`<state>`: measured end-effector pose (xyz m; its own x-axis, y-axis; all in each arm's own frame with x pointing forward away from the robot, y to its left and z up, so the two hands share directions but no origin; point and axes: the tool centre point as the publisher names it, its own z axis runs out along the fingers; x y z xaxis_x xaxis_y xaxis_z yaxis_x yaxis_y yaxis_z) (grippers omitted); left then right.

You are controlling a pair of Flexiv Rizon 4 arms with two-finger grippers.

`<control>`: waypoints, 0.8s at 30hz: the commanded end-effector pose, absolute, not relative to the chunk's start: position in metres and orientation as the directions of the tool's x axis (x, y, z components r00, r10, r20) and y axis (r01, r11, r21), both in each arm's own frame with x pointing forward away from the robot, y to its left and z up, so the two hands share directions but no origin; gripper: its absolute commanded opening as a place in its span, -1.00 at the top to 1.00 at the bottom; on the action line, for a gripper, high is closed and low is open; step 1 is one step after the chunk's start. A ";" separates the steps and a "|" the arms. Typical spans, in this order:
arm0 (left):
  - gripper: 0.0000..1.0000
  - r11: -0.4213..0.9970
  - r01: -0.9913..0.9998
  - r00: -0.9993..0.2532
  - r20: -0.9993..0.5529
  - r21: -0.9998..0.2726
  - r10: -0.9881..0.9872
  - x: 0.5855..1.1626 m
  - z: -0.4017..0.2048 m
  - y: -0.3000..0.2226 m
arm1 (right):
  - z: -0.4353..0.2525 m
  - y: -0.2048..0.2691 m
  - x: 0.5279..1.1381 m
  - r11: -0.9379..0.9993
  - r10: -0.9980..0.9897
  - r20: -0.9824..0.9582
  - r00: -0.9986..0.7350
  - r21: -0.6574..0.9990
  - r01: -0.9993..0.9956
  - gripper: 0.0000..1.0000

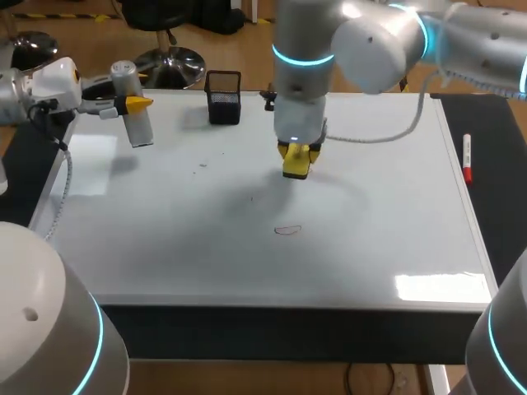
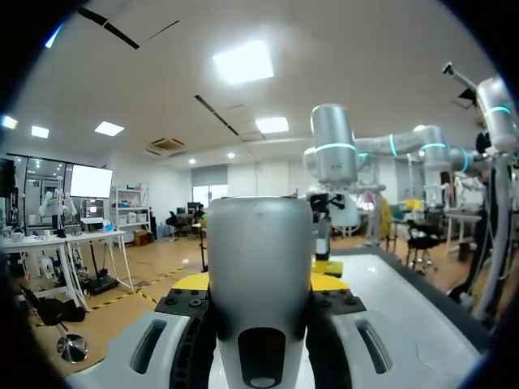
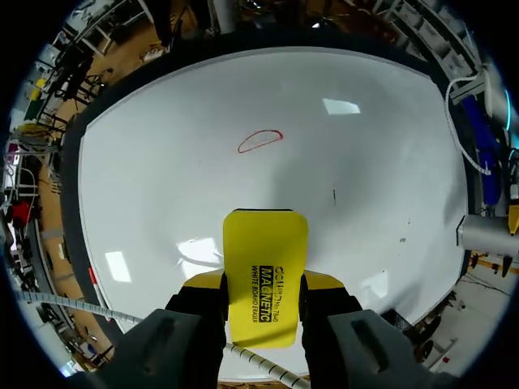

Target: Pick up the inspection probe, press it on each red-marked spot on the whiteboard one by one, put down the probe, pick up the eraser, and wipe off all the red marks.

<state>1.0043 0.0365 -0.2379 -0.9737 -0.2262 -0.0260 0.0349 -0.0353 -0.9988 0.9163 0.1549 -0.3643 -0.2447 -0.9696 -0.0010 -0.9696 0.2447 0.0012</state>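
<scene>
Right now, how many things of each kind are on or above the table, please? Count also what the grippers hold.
inspection probe: 1
eraser: 1
red mark: 1
black mesh holder: 1
marker pen: 1
Total: 5

Yellow eraser [image 1: 296,168] in right fingers [image 1: 285,151] over whiteboard [image 1: 370,239], red mark [image 1: 287,230] nearby, probe [image 1: 142,127] in left fingers [image 1: 137,104]
</scene>
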 end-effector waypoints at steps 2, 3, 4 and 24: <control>1.00 -0.034 0.037 -0.972 -0.028 -0.999 -0.231 1.003 -0.237 0.036 | -0.376 0.171 0.919 0.218 -0.976 0.009 -0.218 -0.002 -0.976 1.00; 1.00 -0.034 0.037 -0.972 -0.028 -0.999 -0.231 1.003 -0.237 0.036 | -0.377 0.173 0.920 0.214 -0.977 0.009 -0.214 -0.003 -0.977 1.00; 1.00 -0.034 0.037 -0.972 -0.028 -0.999 -0.231 1.003 -0.237 0.036 | -0.379 0.176 0.920 0.213 -0.977 0.007 -0.213 -0.003 -0.977 1.00; 1.00 -0.034 0.037 -0.972 -0.028 -0.999 -0.231 1.003 -0.237 0.036 | -0.413 0.190 0.924 0.188 -0.982 0.010 -0.188 0.021 -0.982 1.00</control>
<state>1.0042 0.0365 -0.2380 -0.9737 -0.2266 -0.0260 0.0349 -0.0353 -0.9988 0.9217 0.1917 -0.4097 -0.1912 -0.9815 0.0108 -0.9814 0.1914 0.0168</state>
